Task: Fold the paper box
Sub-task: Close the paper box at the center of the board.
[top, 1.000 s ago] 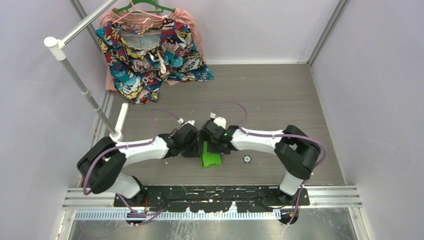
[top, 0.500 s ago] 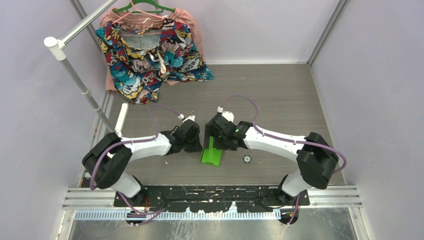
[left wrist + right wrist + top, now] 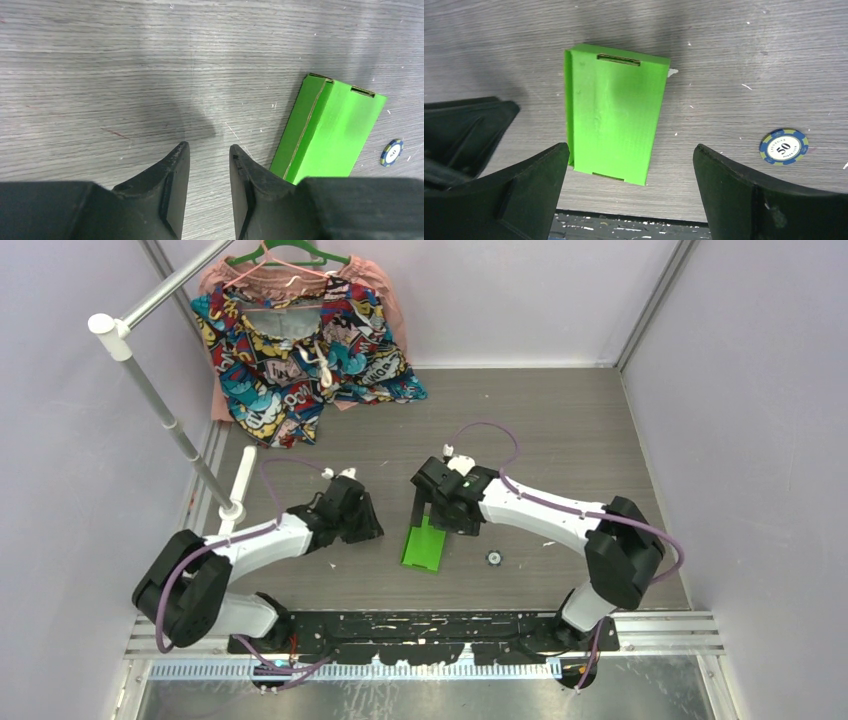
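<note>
While the box (image 3: 424, 545) lies flat on the tabletop (image 3: 560, 440), long axis running near to far, the nearer right fingers (image 3: 539, 170), wide open and empty, hang above its far end, spanning its width. The left fingers (image 3: 175, 170), slightly parted and empty, stand off to its left.

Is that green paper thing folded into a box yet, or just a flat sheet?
Folded. The paper box lies on the table as a closed rectangular block, slots showing at both ends, no flaps spread out.
</note>
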Motion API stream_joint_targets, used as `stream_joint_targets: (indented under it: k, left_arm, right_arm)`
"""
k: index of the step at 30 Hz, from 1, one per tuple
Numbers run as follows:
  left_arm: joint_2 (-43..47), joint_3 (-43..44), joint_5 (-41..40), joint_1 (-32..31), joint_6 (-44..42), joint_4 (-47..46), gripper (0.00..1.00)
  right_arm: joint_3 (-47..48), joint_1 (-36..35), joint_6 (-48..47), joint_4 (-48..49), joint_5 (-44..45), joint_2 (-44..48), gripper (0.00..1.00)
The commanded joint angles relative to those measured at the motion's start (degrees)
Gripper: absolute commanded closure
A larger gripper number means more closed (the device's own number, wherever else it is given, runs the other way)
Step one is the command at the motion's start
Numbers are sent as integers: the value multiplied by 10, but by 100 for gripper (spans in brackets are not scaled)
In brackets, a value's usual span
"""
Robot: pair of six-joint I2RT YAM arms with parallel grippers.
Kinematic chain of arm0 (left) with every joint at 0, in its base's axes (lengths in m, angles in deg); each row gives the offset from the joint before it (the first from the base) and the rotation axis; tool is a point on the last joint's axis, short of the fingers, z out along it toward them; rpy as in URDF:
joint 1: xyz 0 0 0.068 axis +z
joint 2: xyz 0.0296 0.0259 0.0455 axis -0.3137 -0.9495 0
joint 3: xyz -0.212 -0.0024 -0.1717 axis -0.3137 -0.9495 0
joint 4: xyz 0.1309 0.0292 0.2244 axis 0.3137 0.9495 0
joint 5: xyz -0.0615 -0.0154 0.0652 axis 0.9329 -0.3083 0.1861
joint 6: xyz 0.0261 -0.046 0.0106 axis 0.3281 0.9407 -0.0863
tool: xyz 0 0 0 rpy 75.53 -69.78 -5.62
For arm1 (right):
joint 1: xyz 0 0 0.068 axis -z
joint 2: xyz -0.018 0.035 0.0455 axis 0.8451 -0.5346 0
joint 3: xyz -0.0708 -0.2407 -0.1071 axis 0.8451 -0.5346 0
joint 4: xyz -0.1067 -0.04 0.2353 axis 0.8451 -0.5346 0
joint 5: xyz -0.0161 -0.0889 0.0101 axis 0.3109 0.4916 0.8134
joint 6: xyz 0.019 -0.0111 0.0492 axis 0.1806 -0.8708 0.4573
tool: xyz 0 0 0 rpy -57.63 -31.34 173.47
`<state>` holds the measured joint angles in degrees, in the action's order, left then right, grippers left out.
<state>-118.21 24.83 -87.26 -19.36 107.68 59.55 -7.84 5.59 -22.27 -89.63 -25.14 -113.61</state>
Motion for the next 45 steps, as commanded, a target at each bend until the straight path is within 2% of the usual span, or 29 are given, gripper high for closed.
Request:
stream_joint_targets:
  k: [1, 3, 4, 5, 6, 8, 10, 12, 13, 17, 20, 23, 29, 32, 36, 45]
  left_arm:
    - [38, 27, 54, 13, -36, 33, 63]
    - [43, 37, 66, 13, -36, 30, 65]
    - [44, 41, 65, 13, -36, 29, 68]
    - [42, 41, 66, 13, -35, 23, 74]
    - [36, 41, 71, 13, -35, 8, 82]
    - [15, 45, 81, 13, -35, -10, 97]
    - [-11, 53, 95, 10, -34, -25, 100]
    - [-36, 62, 85, 1, -35, -24, 100]
    - [-45, 64, 82, -2, -35, -24, 100]
    - [-77, 69, 64, -18, -31, -28, 100]
    - [-109, 86, 52, -36, -24, -30, 100]
    - [-132, 116, 43, -69, -15, -9, 100]
    - [-195, 186, 28, -149, 16, 22, 100]
    - [-185, 177, 19, -151, 23, 7, 100]
    - [-163, 189, 11, -151, 20, 33, 100]
    - [-148, 209, 1, -144, -1, 40, 100]
  right_arm:
    - [19, 2, 41, -37, 41, -19, 0]
    - [8, 7, 57, -39, 50, -17, 1]
    - [-1, 11, 63, -34, 50, -13, 3]
    - [-12, 13, 69, -24, 48, -7, 9]
    - [-22, 17, 75, -17, 48, 0, 17]
    - [-35, 20, 78, -12, 50, 10, 39]
    - [-34, 23, 77, -19, 50, 6, 72]
    - [-30, 23, 82, -35, 52, -4, 89]
    - [-34, 23, 86, -37, 54, -5, 92]
    - [-77, 25, 101, -9, 47, 2, 94]
    - [-89, 25, 100, 20, 26, -32, 95]
    - [-82, 18, 102, 43, 5, -62, 99]
    - [-10, -20, 102, 48, -1, -129, 98]
    - [-16, -22, 98, 69, -16, -134, 98]
    - [-37, -22, 93, 116, -36, -121, 98]
    - [-21, -19, 47, 149, -51, -117, 96]
